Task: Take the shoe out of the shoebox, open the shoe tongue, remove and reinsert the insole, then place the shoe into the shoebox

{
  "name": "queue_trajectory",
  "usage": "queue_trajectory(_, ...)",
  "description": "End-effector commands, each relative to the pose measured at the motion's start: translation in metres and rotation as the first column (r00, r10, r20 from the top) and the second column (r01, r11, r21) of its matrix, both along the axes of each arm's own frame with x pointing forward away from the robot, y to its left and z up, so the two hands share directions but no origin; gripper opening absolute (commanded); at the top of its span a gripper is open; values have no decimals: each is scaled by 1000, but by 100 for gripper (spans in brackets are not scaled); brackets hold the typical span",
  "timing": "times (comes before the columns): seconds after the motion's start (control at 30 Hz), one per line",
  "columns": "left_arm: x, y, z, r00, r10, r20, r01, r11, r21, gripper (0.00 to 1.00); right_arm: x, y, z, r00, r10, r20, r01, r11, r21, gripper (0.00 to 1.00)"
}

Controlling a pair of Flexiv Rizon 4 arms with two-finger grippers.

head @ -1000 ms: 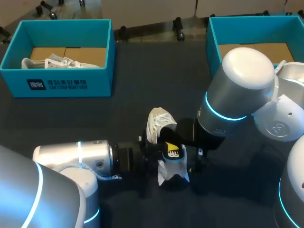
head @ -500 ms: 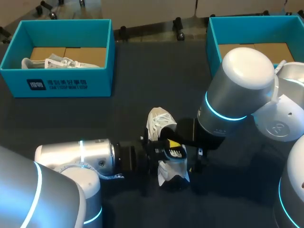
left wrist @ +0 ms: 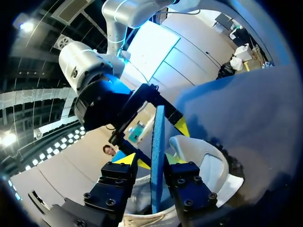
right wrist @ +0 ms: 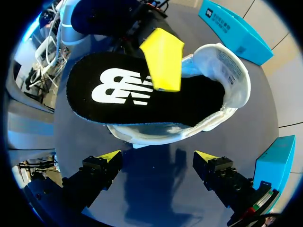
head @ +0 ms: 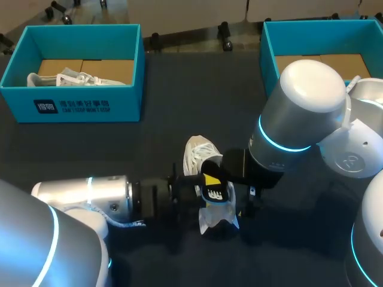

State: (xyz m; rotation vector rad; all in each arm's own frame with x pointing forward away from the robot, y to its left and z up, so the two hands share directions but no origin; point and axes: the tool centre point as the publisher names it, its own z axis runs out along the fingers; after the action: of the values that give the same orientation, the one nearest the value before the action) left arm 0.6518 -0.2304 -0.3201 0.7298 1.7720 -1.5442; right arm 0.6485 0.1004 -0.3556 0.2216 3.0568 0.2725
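Observation:
A white shoe (head: 200, 149) lies on the dark table (head: 179, 101) near its middle. A black insole (head: 218, 194) with a white logo sits partly inside it, one end sticking out past the shoe. My left gripper (left wrist: 150, 159) is open at that end, and the insole (left wrist: 157, 137) stands edge-on between its fingers with a gap on one side. In the right wrist view one yellow fingertip (right wrist: 163, 59) of the left gripper lies over the insole (right wrist: 118, 90). My right gripper (right wrist: 157, 156) is wide open beside the shoe (right wrist: 222, 75), holding nothing.
A teal shoebox (head: 72, 107) at the back left holds another white shoe (head: 78, 78). A second teal shoebox (head: 269, 48) stands at the back right, partly behind my right arm (head: 299, 113). Both arms crowd the table's near middle.
My left gripper's fingers have parted from the insole, and the left arm has drawn back a little to the left. The shoe, the insole and the right arm stay put.

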Motion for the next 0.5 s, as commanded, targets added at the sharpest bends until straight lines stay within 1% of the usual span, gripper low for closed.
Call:
queue_trajectory(0.03,-8,1,0,1000,-5,9,5,1000,8,20,0,0,-1,1000,0,0,0,1000,1,100)
queue_trajectory(0.07,-9,-1,0,1000,-7,11,7,1000,11,17,0,0,-1,1000,0,0,0,1000,1,100)
queue_trajectory(0.13,-11,-4,-3,1000,-13,19,13,1000,18,0,0,0,-1,1000,0,0,0,1000,1,100)
queue_trajectory(0.37,-11,-16,-8,999,-8,45,7,999,34,0,0,0,-1,1000,0,0,0,1000,1,100)
queue_trajectory(0.5,-3,-24,-14,999,15,49,-17,998,52,0,0,0,-1,1000,0,0,0,1000,1,100)
